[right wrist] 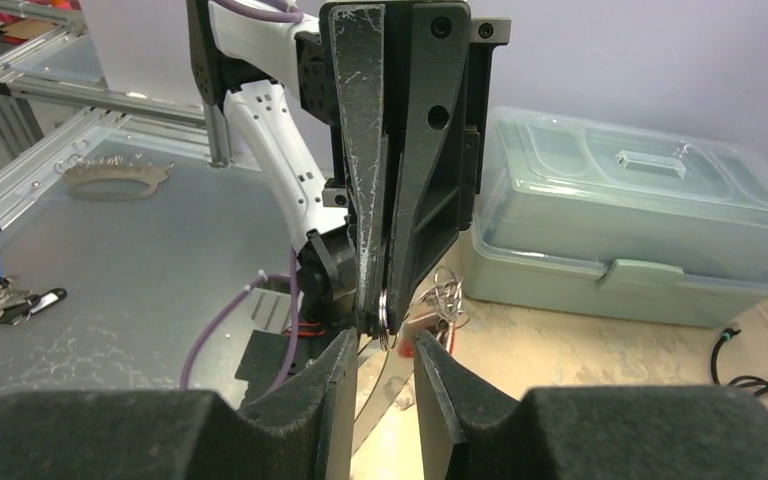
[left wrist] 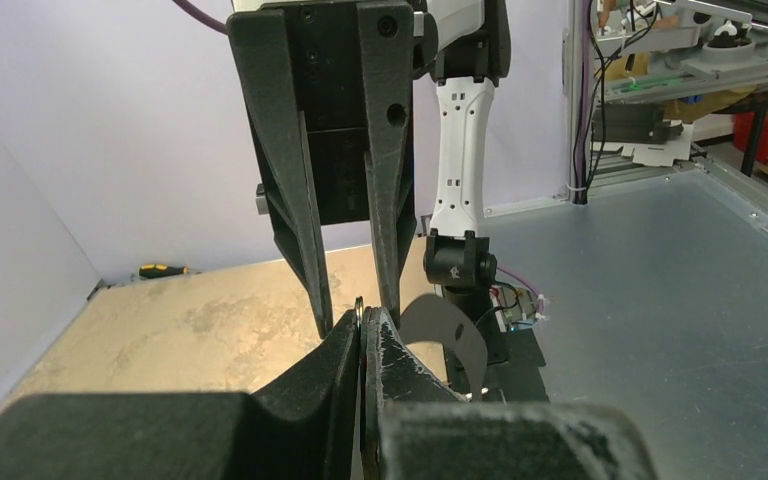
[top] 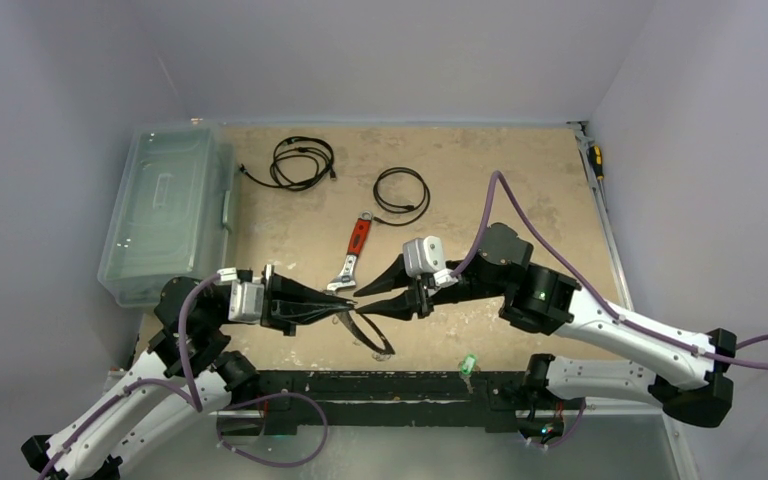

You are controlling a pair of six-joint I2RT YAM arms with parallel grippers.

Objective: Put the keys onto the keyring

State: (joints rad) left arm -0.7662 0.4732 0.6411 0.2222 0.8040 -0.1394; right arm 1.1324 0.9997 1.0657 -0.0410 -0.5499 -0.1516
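My left gripper (top: 348, 312) is shut on the keyring (top: 372, 335), whose thin silvery loop hangs from the fingertips toward the table's near edge. In the left wrist view the ring (left wrist: 360, 305) pokes out edge-on between the pressed pads. My right gripper (top: 362, 301) meets it tip to tip, open, with its fingers (right wrist: 345, 365) on either side of the pinched ring (right wrist: 385, 306). A bit of red key head (right wrist: 403, 346) and small wire rings (right wrist: 446, 290) lie on the table well beyond the ring. A green-headed key (top: 468, 363) lies at the table's front edge.
A red-handled wrench (top: 353, 255) lies just behind the grippers. Two black coiled cables (top: 302, 162) (top: 402, 195) sit further back. A clear plastic box (top: 165, 215) stands along the left side. A yellow screwdriver (top: 595, 160) rests at the far right edge.
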